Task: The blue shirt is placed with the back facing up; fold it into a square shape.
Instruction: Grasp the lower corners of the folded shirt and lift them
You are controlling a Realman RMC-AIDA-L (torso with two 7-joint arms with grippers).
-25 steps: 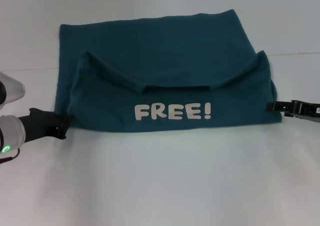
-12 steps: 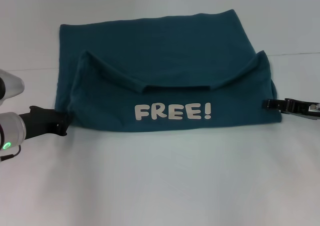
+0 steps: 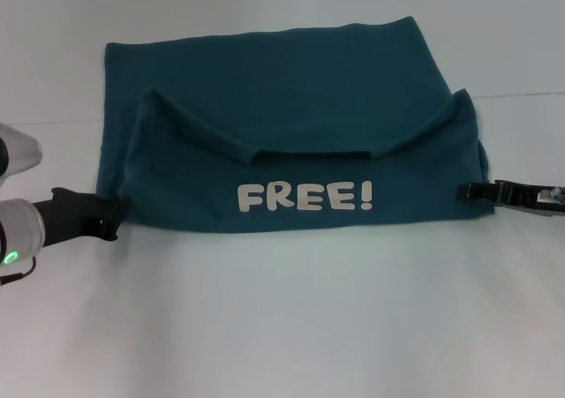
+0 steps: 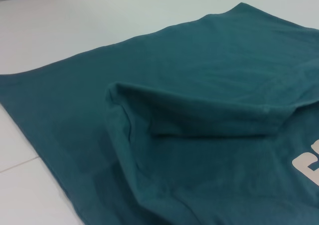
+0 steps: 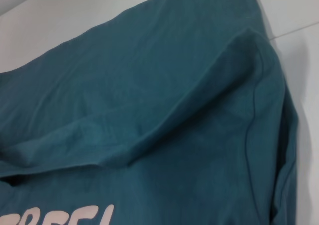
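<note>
Looking from the head: you see the whole blue shirt (image 3: 287, 142) spread on the white bench (image 3: 282, 319), its near part folded back over itself so the white "FREE!" lettering (image 3: 305, 197) faces up and reads upright toward you.
Wrist views: you get only close fabric; the left one shows a raised fold pocket (image 4: 199, 115) and a scrap of lettering, the right one a fold ridge and the tops of letters. Neither shows its own tool.
Left tool (image 3: 113, 219): you find it at the shirt's near left corner, touching the edge; you cannot tell whether it is clenched or released.
Right tool (image 3: 470, 190): it lies at the shirt's near right edge, tip against the fabric; its state cannot be told either.
Around the shirt: a faint seam line in the bench (image 3: 521, 95) runs out from its right side.
Long axis: the shirt runs left to right across the bench, folded edge toward you.
</note>
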